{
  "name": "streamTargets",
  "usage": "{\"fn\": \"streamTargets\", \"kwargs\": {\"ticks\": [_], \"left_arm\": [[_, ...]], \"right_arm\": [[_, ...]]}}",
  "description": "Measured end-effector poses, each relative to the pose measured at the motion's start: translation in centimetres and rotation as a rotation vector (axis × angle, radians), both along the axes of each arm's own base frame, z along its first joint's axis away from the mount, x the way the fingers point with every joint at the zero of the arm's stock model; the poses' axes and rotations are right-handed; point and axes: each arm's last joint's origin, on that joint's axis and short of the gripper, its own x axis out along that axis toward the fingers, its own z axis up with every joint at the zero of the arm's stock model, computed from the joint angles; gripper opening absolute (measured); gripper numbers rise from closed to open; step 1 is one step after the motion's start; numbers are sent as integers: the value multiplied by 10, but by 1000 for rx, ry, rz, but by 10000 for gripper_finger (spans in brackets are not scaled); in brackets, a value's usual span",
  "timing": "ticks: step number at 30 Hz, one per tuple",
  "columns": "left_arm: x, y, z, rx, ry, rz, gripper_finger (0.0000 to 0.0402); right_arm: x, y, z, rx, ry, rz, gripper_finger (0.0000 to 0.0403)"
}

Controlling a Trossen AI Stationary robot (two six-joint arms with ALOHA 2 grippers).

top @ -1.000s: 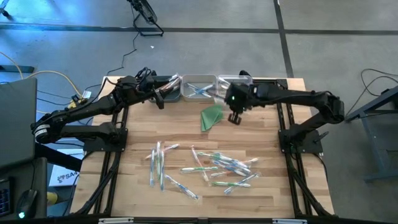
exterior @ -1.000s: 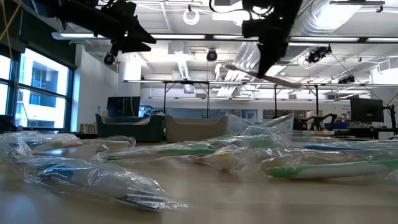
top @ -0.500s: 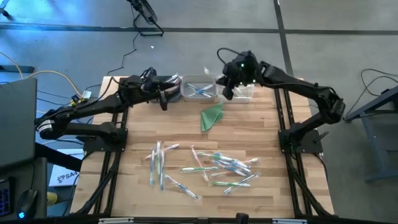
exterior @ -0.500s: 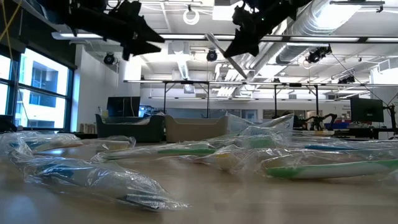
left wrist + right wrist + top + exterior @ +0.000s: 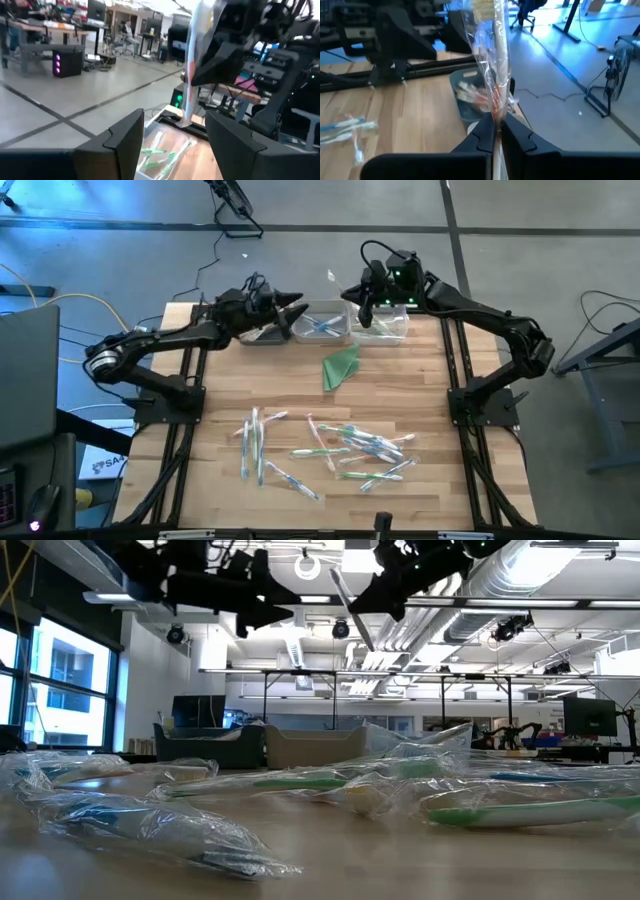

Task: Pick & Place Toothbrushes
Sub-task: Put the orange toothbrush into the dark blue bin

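Several wrapped toothbrushes (image 5: 325, 445) lie loose on the near half of the table, and fill the foreground in the low view (image 5: 330, 785). My right gripper (image 5: 352, 294) hovers high above the far edge by the bins, shut on one wrapped toothbrush (image 5: 496, 65) with an orange accent. That brush also shows in the low view (image 5: 352, 610) and the left wrist view (image 5: 192, 70). My left gripper (image 5: 296, 308) is open in the air and points at the right gripper; in its wrist view (image 5: 175, 145) the fingers stand wide apart, just short of the held brush. My right gripper pinches the wrapped toothbrush between its two fingers, part-way along the handle (image 5: 496, 117). The fingers lie across the brush. Most of it sticks out beyond the fingertips, and its wrapper (image 5: 482, 60) hangs loose around it. The brush is lifted clear and slants in the low view.
Three bins line the far edge: a grey one (image 5: 262, 333), a clear one (image 5: 320, 325) holding blue-green brushes and a clear one (image 5: 386, 326). A folded green triangle (image 5: 341, 367) lies mid-table. Bare wood lies between it and the pile. People sit far off in the room.
My right gripper has risen from beside the green triangle and swung toward the far edge and leftward, carrying the toothbrush, which turned from hanging low to slanting high. My left gripper has lifted from the grey bin and moved right toward the right gripper.
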Motion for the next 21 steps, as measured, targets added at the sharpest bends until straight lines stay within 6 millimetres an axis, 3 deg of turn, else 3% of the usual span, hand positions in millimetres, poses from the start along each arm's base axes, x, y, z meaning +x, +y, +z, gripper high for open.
{"fn": "streamTargets", "kwargs": {"ticks": [7, 13, 21], "left_arm": [[13, 27, 17, 13, 0, -23, 207], [16, 49, 26, 9, 35, -79, 207], [33, 62, 28, 53, 54, -187, 207]], "right_arm": [[14, -7, -10, 39, -38, -7, 7], [16, -10, -5, 45, -104, -46, 7], [15, -11, -4, 83, -126, -73, 7]]}}
